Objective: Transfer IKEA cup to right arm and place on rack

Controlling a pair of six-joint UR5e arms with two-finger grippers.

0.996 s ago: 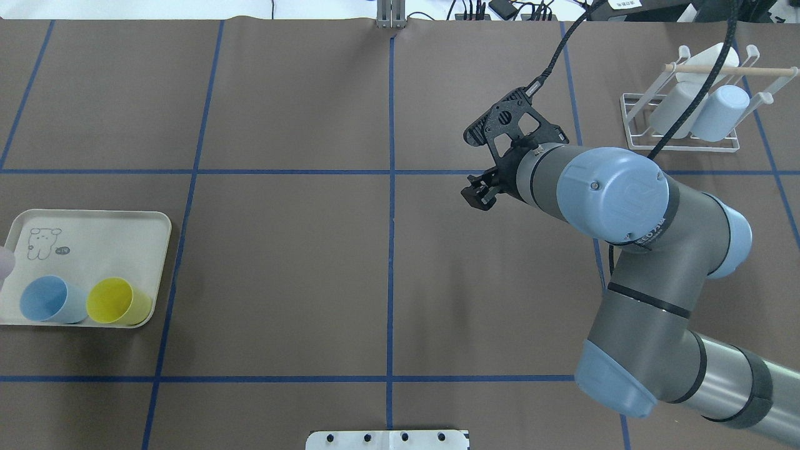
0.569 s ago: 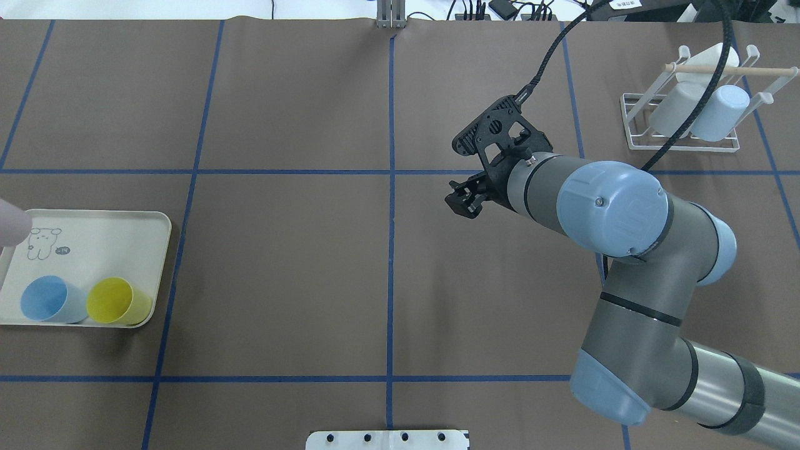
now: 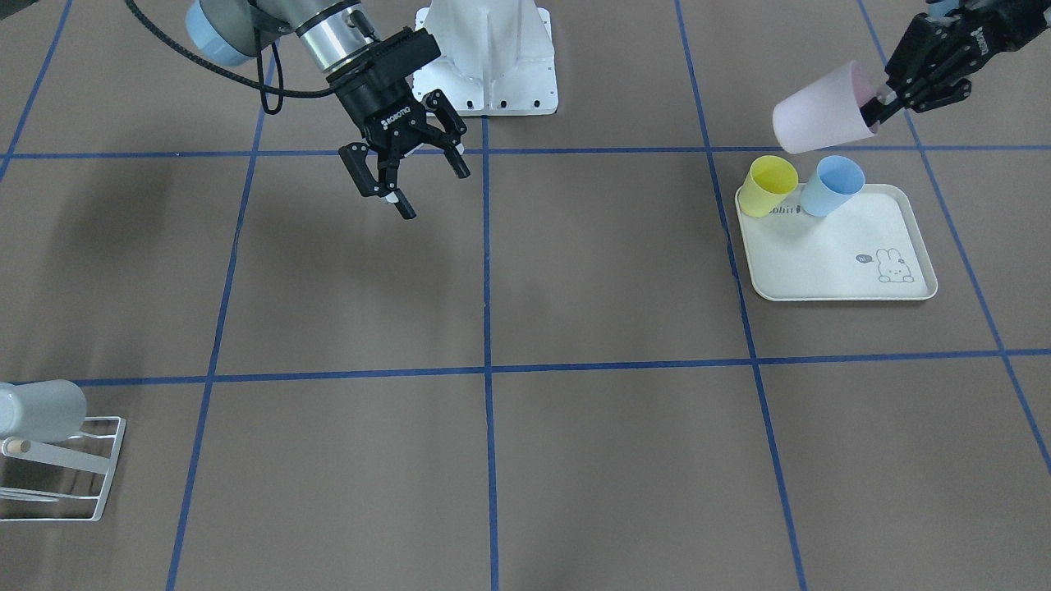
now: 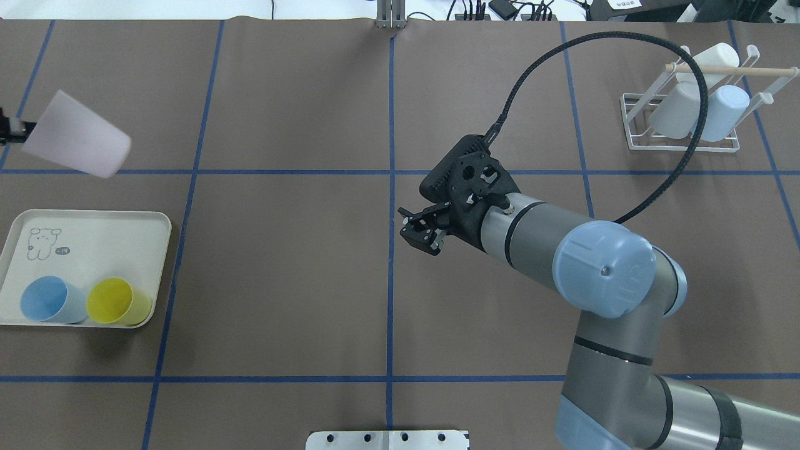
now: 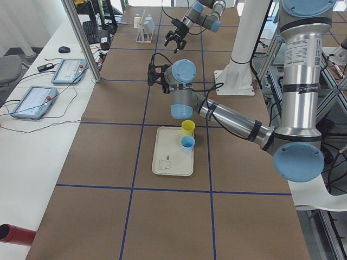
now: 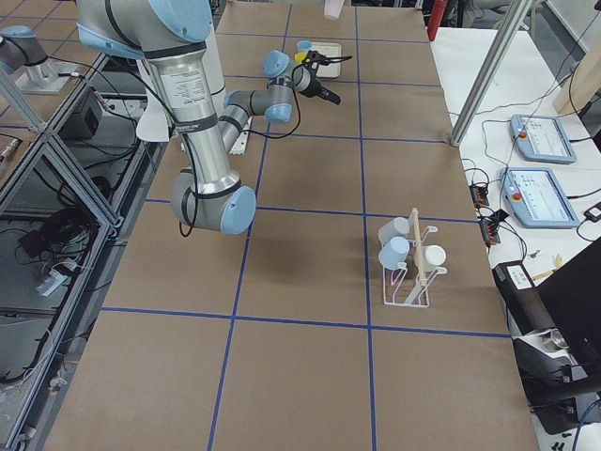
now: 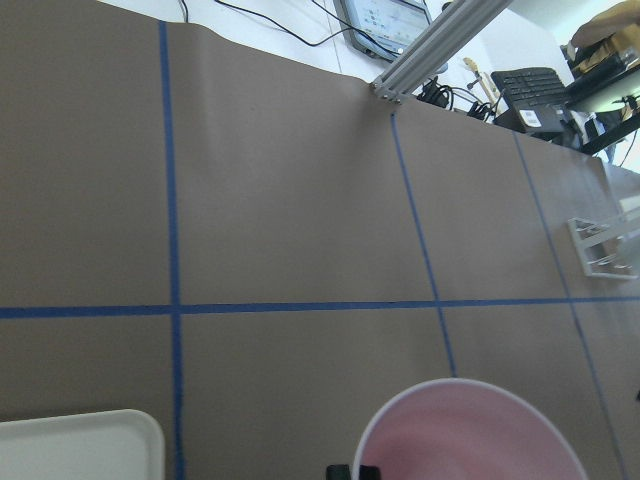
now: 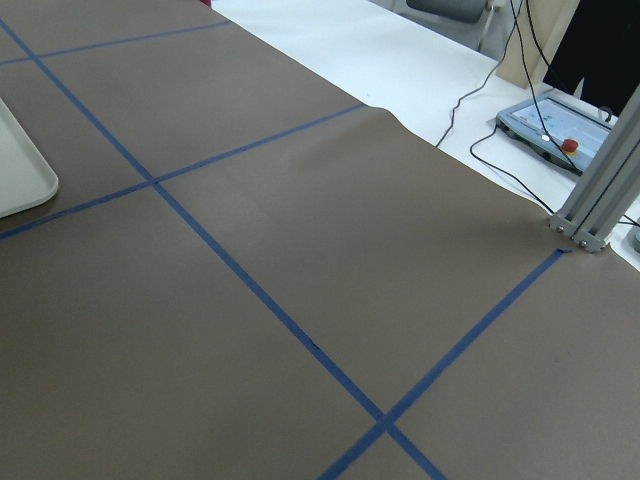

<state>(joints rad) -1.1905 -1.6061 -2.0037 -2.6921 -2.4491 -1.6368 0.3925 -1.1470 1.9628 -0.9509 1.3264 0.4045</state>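
Note:
A pale pink IKEA cup (image 3: 823, 112) hangs tilted in the air beyond the tray, its open end facing my left gripper (image 3: 880, 100). The left gripper is shut on the cup's rim, one finger inside. The cup also shows at the left edge of the overhead view (image 4: 78, 134) and at the bottom of the left wrist view (image 7: 470, 435). My right gripper (image 3: 433, 190) is open and empty, above the table near the centre line (image 4: 420, 234). The white wire rack (image 4: 631, 122) with a wooden peg (image 4: 756, 70) stands at the far right.
The rack holds white and pale blue cups (image 4: 722, 112). A cream rabbit-print tray (image 4: 94, 237) at the left holds a blue cup (image 4: 47, 300) and a yellow cup (image 4: 115, 301). The right arm's cable (image 4: 625, 44) arcs near the rack.
The pink cup has risen from the tray's left edge and moved away from the robot and rightward into view. My right gripper has moved left and toward the robot, near the centre line.

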